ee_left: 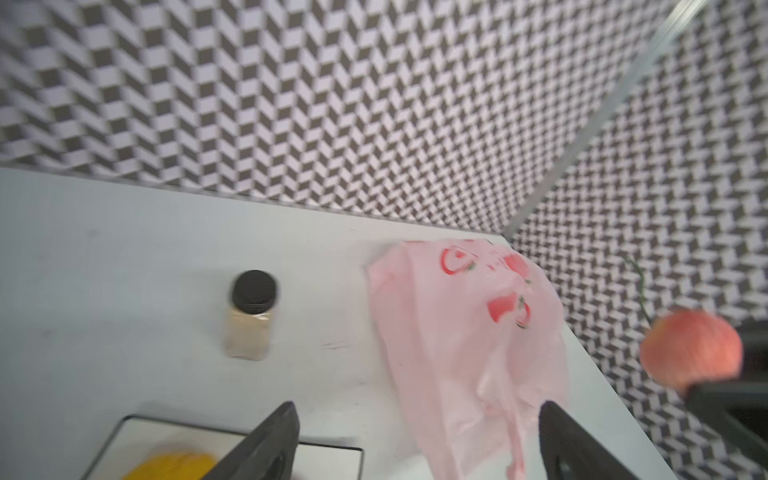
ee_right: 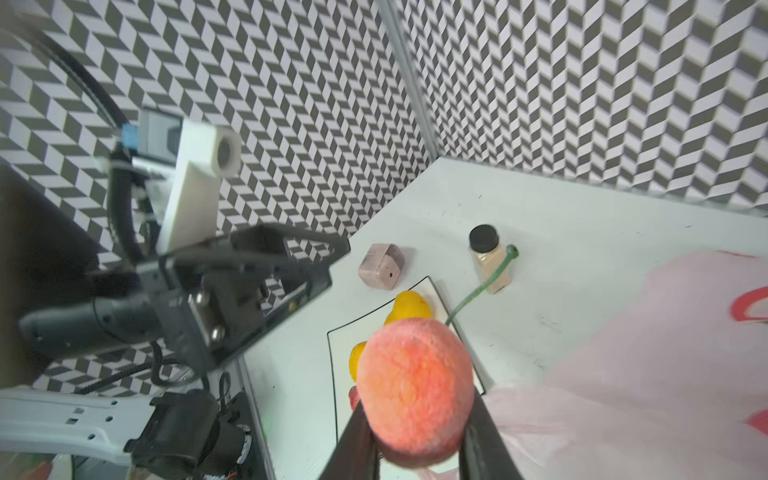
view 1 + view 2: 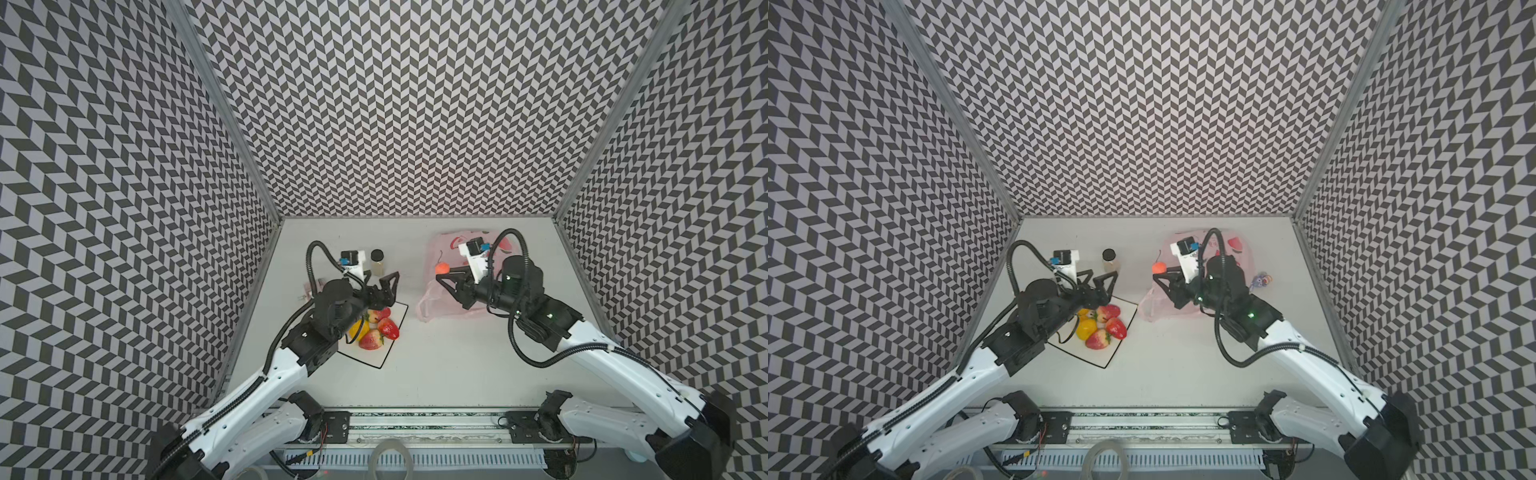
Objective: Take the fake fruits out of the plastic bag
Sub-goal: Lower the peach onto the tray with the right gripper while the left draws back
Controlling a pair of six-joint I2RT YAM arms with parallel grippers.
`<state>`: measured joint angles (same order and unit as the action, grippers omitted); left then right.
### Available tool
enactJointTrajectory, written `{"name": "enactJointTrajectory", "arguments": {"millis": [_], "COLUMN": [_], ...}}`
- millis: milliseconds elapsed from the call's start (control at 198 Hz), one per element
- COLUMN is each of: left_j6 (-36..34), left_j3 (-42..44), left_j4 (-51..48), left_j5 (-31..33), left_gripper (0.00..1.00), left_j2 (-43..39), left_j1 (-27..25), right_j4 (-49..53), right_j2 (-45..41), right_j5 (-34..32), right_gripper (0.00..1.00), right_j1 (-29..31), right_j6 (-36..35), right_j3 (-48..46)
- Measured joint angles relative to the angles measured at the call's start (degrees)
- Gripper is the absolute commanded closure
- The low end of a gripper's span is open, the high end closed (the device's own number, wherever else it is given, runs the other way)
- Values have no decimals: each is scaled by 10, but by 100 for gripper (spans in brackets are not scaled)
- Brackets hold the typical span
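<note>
Peach ball (image 2: 415,386) between right fingers (image 2: 484,444)

On the desk (image 3: 457,365), the plate (image 3: 380,358) lies left of centre with a cluster of fake fruits (image 3: 380,332) on it. A jar (image 3: 377,262) stands behind the plate, and a small block (image 2: 381,266) sits to its left, near the side wall. The plastic bag (image 3: 446,249) lies to the right, toward the back, with a figurine (image 3: 1262,280) just right of it. The right gripper (image 3: 442,274) holds a single fruit (image 3: 443,267) above the bag's left edge. The left gripper (image 3: 381,277) hangs over the plate's back corner.
</note>
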<state>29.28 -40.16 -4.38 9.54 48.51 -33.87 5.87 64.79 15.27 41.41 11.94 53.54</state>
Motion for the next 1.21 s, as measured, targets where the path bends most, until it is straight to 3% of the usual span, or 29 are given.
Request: {"name": "enactJointTrajectory", "arguments": {"millis": [207,510,777,1211], "left_j6": [43,68,79,81], "left_j3": [-14,-82,-95,-96], "left_j4": [-111,-217,-274,-306], "left_j5": [111,259,329,360], "left_gripper": [13,15,16,17], "left_j2": [-104,-192,-250,-261], "left_j1": [101,119,119,119], "right_j4": [-14,5,76,104], "right_j2": [148,416,573,636], "right_j5": [-65,-147,-263,-374], "right_gripper": [76,73,71,61], "right_j1": [142,269,310,331], "right_j6": [-31,-68,-98,-159], "right_j3": [59,256,400,427]}}
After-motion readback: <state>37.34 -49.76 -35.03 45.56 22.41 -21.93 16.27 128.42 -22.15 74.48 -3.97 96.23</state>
